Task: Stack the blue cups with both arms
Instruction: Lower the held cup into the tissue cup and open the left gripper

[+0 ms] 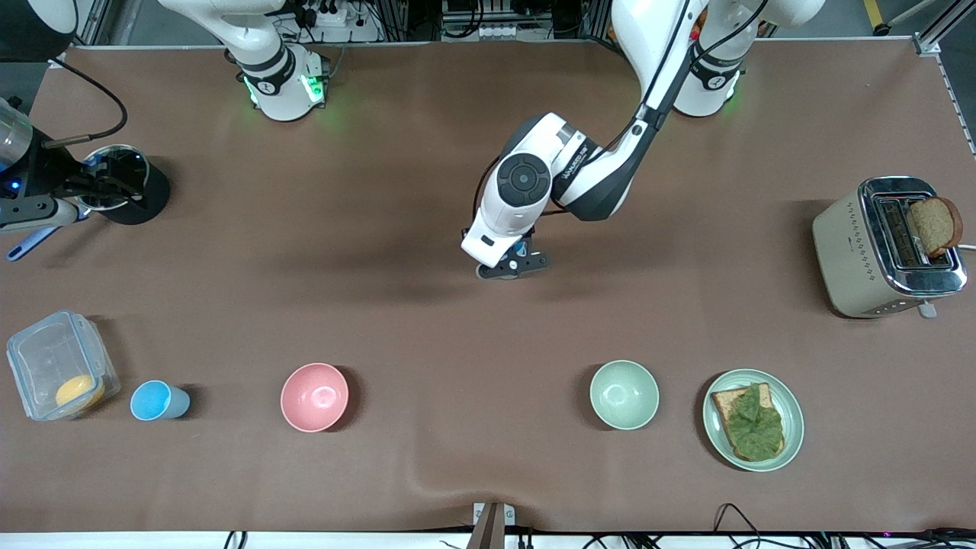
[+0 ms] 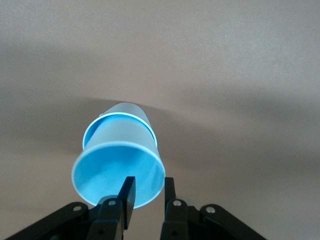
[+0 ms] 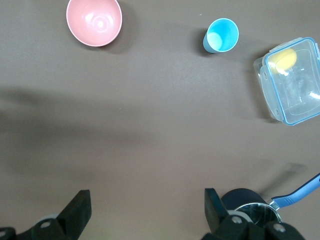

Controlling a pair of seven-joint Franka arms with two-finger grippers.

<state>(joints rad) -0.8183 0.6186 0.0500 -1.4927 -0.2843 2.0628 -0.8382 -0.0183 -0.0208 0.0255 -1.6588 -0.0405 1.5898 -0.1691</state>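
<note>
Brown table (image 1: 427, 320); clear box (image 1: 57, 366): yellow item; plate (image 1: 793, 415): leaf-topped toast

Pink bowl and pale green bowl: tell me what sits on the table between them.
Nothing: in the front view, only bare brown table lies between the pink bowl and the pale green bowl.

My right gripper (image 3: 145, 212) is hanging over bare brown table (image 3: 150, 125), my fingers (image 3: 77, 212) standing wide apart. I am looking at a pink bowl (image 3: 94, 21), a blue cup (image 3: 221, 35) standing upright, a clear lidded box (image 3: 291, 81) with something yellow inside, and a dark pot (image 3: 250, 207) just beside my finger.
</note>
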